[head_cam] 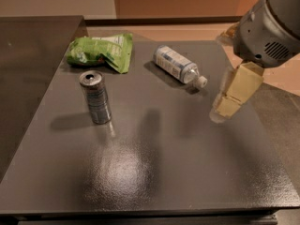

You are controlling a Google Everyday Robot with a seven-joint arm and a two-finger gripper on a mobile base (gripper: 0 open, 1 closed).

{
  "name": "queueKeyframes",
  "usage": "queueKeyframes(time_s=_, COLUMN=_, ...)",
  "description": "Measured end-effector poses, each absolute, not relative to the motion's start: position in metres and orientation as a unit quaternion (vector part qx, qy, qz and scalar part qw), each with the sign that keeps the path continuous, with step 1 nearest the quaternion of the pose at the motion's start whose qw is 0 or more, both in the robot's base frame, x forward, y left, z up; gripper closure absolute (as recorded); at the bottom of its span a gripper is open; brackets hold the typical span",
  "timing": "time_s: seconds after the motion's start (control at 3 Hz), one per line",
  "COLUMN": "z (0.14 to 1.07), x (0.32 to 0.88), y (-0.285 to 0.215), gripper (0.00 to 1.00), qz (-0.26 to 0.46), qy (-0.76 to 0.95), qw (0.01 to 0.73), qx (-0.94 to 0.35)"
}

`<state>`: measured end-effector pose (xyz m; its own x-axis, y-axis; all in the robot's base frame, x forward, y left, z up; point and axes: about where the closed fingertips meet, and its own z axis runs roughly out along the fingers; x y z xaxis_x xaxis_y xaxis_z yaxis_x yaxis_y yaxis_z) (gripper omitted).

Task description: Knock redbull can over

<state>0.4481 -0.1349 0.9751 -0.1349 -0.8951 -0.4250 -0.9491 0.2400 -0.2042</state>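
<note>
Your pincer (224, 108) hangs over the right side of the table (154, 172), tilted down and to the left beneath the grey arm, and it holds nothing. It is fully open. The can (95, 99) stands upright on the left half of the table, well apart from the pincer, its silver top showing. Behind it lies a crumpled green bag (101, 50) near the far left corner. A clear plastic bottle (178, 65) lies on its side between bag and pincer, white cap pointing right.
</note>
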Motion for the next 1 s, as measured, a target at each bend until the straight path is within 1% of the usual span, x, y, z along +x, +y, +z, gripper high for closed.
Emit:
queueKeyframes(time_s=0.33, z=0.973, x=0.448, y=-0.076, gripper=0.0, qz=0.112, qy=0.731, qw=0.289, qx=-0.608)
queueKeyframes(time_s=1.0, z=0.97, x=0.444, y=0.027, gripper=0.0, qz=0.171, qy=0.68, qw=0.375, qx=-0.606)
